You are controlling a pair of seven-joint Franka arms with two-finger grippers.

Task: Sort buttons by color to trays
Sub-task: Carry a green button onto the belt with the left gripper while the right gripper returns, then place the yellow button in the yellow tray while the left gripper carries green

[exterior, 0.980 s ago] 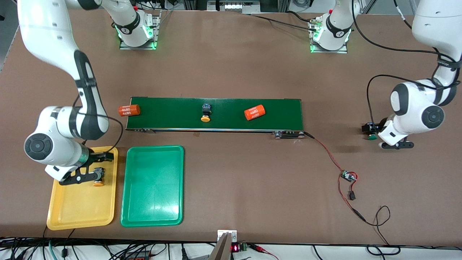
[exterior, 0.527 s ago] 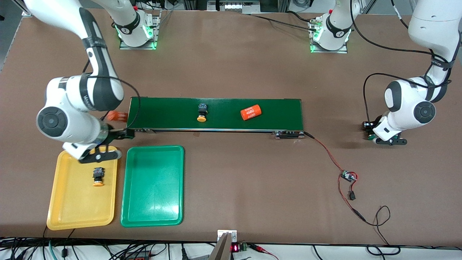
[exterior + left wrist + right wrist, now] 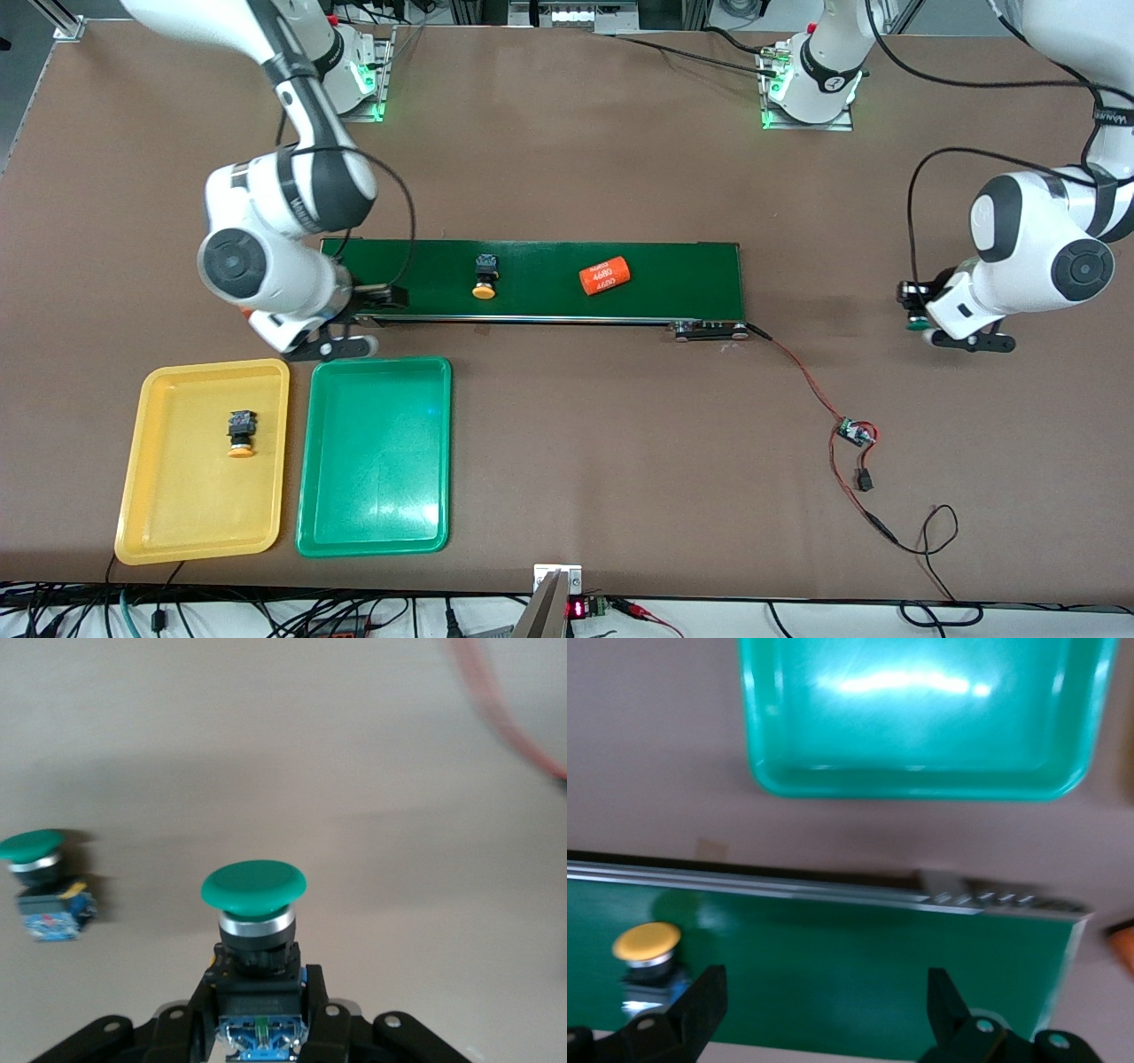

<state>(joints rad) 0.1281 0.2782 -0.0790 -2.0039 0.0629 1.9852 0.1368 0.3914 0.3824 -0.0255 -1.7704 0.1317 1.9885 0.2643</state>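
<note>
The left hand [image 3: 262, 1028] has just clamped a green button [image 3: 254, 904] by its body and lifted it off the surface [image 3: 620, 443] at the 3 o'clock end. The right hand [image 3: 354, 319], open and empty, left a yellow button [image 3: 240, 434] in the yellow tray [image 3: 159, 532] and now hovers at the belt [image 3: 673, 275], near another yellow button [image 3: 484, 276]. Only the left wrist view shows a second green button [image 3: 40, 886] lying on the surface; the green tray [image 3: 372, 523] holds none yet.

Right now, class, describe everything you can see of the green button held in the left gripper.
The green button has a smooth, glossy domed green cap, a silvery metal ring beneath it, and a black body with a blue base that looks like plastic. The left gripper is shut on the black body, its dark fingers pressing each side, so the cap points away from the wrist. It hangs over bare brown table at the left arm's end, with a second green button lying on the table nearby.
</note>
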